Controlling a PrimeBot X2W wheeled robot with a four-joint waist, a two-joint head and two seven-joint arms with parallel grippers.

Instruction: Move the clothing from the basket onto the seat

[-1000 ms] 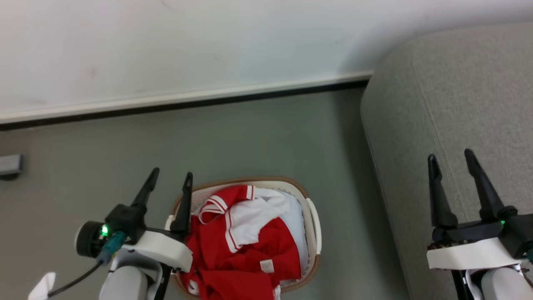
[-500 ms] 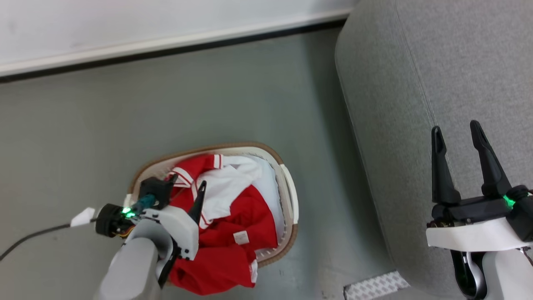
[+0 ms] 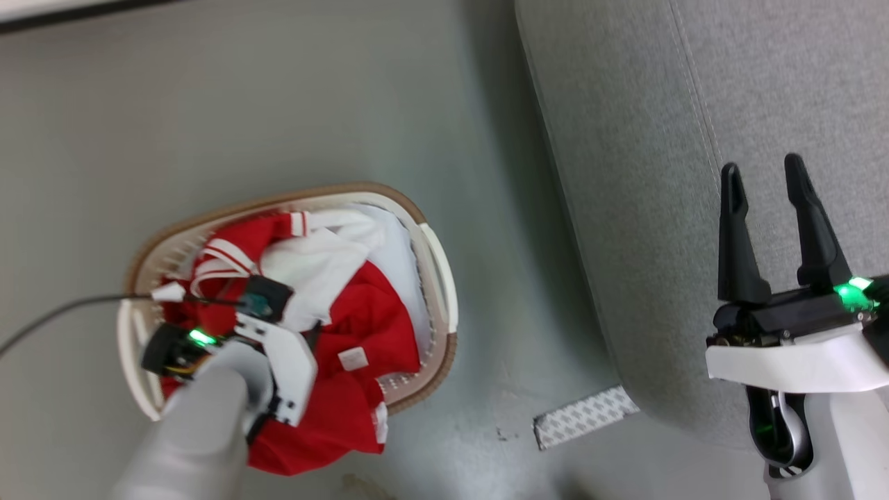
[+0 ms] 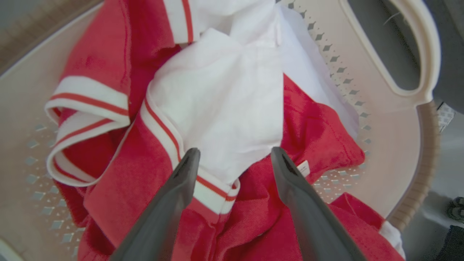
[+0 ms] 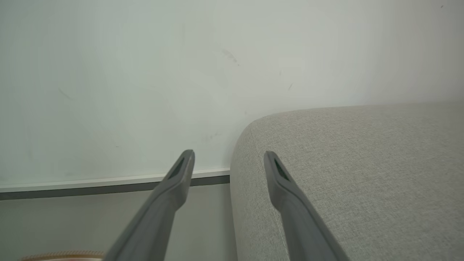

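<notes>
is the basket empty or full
Full: red and white clothing is heaped in the basket, some draped over its rim.

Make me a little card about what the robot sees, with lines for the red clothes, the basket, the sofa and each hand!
clothing: red and white, heaped in the basket, one red edge spilling over the rim
basket: stands on the floor, beside the seat
seat: grey, no clothing on the part in view
left gripper: open, pointing at the clothing's white panel, nothing gripped
right gripper: open, empty, over the seat
job: not yet done
</notes>
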